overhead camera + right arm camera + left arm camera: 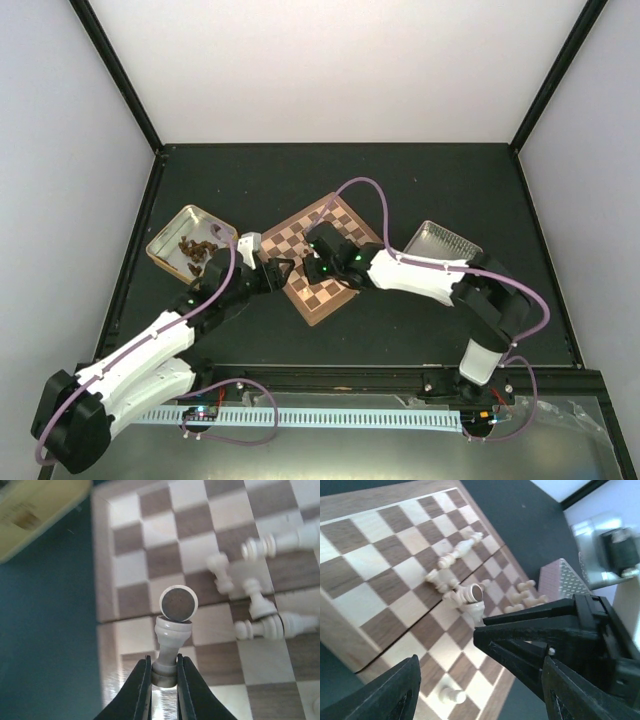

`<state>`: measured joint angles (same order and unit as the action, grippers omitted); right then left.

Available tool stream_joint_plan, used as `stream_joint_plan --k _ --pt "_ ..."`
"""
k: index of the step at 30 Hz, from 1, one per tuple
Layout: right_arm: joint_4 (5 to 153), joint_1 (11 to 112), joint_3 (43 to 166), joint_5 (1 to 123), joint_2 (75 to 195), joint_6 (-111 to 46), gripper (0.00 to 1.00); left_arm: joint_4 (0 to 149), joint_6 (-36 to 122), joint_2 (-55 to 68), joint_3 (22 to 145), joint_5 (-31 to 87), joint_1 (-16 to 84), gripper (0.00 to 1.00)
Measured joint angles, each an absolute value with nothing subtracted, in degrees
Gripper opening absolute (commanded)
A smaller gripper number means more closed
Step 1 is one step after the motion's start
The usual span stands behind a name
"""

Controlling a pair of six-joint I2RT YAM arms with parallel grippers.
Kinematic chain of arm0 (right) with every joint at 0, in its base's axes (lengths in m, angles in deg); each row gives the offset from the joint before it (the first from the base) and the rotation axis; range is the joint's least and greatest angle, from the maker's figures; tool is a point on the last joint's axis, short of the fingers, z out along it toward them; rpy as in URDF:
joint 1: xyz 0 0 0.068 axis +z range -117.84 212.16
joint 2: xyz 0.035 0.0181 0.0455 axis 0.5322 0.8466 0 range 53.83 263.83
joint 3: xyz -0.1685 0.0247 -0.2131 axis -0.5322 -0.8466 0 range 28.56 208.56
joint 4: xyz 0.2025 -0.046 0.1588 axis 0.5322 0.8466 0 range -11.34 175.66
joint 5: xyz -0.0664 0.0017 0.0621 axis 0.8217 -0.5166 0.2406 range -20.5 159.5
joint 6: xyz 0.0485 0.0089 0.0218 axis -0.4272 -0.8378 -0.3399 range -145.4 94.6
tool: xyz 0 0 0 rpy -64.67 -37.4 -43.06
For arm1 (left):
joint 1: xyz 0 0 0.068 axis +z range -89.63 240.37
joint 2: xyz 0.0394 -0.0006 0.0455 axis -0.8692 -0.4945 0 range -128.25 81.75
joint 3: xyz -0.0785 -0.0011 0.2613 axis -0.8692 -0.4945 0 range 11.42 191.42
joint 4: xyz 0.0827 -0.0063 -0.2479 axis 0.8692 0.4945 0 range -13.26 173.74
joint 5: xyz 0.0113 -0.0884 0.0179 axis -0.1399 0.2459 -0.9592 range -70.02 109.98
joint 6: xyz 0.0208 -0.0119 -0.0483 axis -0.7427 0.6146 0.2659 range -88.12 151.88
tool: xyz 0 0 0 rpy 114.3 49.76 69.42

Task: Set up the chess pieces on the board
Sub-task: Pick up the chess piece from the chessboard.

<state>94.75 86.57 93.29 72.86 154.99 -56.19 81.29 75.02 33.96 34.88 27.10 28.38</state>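
Note:
The board (pixel 345 225) lies at an angle mid-table. Several cream chess pieces (pixel 451 562) lie toppled on it, also in the right wrist view (pixel 260 605). One cream pawn (pixel 451 696) stands near the board's edge. My right gripper (pixel 164 672) is shut on a cream piece (pixel 170 640), held by its top over the board with its felt base toward the camera. It also shows in the left wrist view (pixel 474 596). My left gripper (pixel 480 692) is open and empty at the board's left edge (pixel 283 272), close to the right gripper (pixel 322 250).
A yellow tin (pixel 190 243) with dark brown pieces sits left of the board, and also shows in the right wrist view (pixel 40 510). A metal tin (pixel 440 243) lies right of the board. White walls edge the dark table.

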Motion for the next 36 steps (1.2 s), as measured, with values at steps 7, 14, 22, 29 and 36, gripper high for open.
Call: stream_joint_plan --k 7,14,22,29,36 --pt "87.43 86.39 90.61 68.86 148.7 -54.9 0.02 73.03 77.18 31.99 33.79 35.12 31.24 0.7" --pt "83.65 86.04 86.74 65.07 145.81 -53.59 0.02 67.85 82.54 31.8 32.0 38.92 33.3 0.74" --pt "78.69 86.02 83.28 59.98 141.55 -53.0 0.02 61.4 98.62 31.93 28.24 41.06 33.86 0.88" --pt "74.89 86.02 81.99 55.57 136.48 -53.61 0.03 55.83 105.95 34.38 28.04 41.26 34.06 0.88" --pt "71.74 86.02 80.97 52.59 134.49 -55.47 0.03 48.81 111.32 36.95 26.47 41.28 34.06 0.76"
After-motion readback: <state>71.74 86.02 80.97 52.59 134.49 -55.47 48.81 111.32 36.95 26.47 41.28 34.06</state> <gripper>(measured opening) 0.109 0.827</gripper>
